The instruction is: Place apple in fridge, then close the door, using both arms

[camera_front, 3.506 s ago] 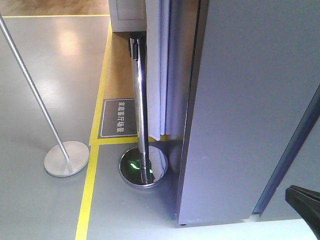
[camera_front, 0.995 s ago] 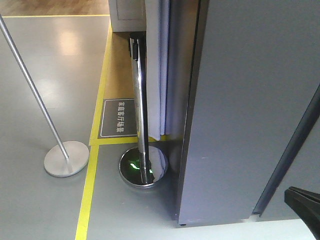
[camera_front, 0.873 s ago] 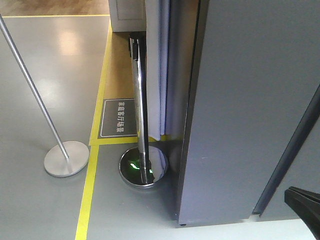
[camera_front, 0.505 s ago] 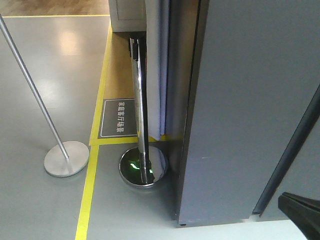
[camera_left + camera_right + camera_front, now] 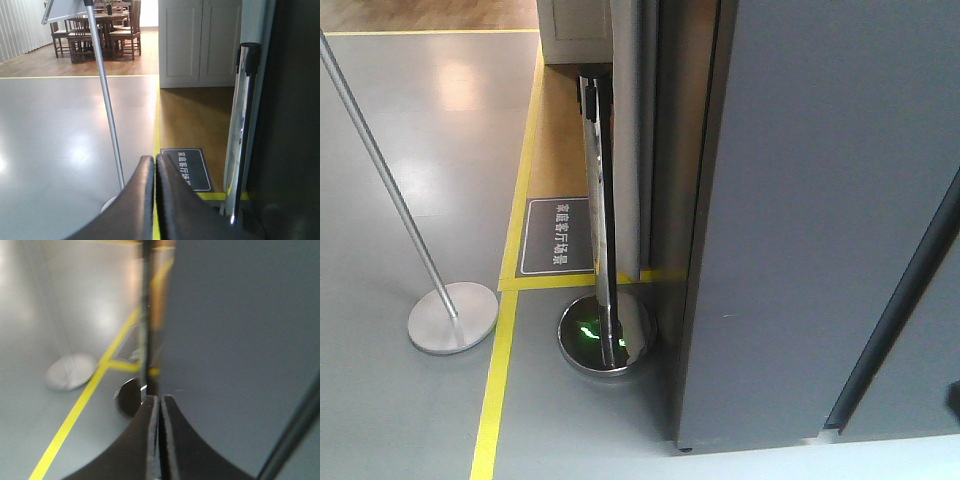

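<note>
The tall grey fridge (image 5: pixel 820 220) fills the right of the front view, and its grey face (image 5: pixel 240 340) stands close before my right gripper. At its left side the door edge (image 5: pixel 632 140) looks grey, with no white inside showing. The apple is out of view. My left gripper (image 5: pixel 155 161) is shut with nothing in it, low beside the fridge's dark side (image 5: pixel 285 125). My right gripper (image 5: pixel 161 398) is also shut and empty. Only a black sliver of it (image 5: pixel 954 396) shows at the front view's right edge.
A chrome stanchion pole (image 5: pixel 600 200) on a round mirrored base (image 5: pixel 607 335) stands right against the fridge's left side. A second thin pole (image 5: pixel 380 170) rises from a flat grey base (image 5: pixel 453 316). Yellow floor tape (image 5: pixel 500 370) and a dark floor sign (image 5: pixel 558 236) lie nearby. A white cabinet (image 5: pixel 200 40) stands behind.
The bright white strip at the fridge's left side has narrowed and turned grey. The black gripper tip at the front view's lower right has slid almost out of frame.
</note>
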Available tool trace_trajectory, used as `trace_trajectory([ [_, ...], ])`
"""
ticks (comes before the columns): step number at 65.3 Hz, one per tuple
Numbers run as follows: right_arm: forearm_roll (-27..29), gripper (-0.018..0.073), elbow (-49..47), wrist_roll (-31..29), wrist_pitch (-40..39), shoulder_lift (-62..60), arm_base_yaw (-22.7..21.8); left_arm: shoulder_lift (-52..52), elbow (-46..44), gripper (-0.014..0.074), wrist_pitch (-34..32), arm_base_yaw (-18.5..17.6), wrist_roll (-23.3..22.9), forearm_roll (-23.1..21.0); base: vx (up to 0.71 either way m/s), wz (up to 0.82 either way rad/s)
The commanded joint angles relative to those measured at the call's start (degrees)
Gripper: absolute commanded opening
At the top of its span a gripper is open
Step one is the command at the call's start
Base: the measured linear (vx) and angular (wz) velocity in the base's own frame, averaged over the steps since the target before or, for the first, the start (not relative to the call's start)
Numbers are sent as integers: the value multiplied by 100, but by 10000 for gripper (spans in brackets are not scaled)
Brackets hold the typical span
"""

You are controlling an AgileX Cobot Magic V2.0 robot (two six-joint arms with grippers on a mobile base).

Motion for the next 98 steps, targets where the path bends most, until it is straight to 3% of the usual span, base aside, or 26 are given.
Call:
trace_trajectory([
  [1, -947, -3, 403, 1323, -1279, -194, 4, -97, 89, -8, -375, -24, 3, -48, 0, 0],
  [9, -1861, -3, 1102, 2404, -2030, -635, -10, -97, 89, -8, -375, -24, 3, -48, 0, 0],
  [19, -2214, -3, 1927, 3003, -2993, -1209, -10, -97, 89, -8, -375, -24, 3, -48, 0, 0],
  [22, -2275, -3, 1875, 2961, -2694, -1394, -10, -97, 89, -8, -375, -24, 3, -48, 0, 0],
  [33, -2398, -3, 1898, 2768, -2715, -1465, -12, -97, 89, -8, -375, -24, 3, -48, 0, 0],
  [54, -2422, -3, 1898, 2400, -3120, -1465, -12, -97, 89, -8, -375, -24, 3, -48, 0, 0],
  [98, -2416, -3, 1892, 2397, -3405, -1460, -12, -97, 89, -8, -375, -24, 3, -48, 0, 0],
])
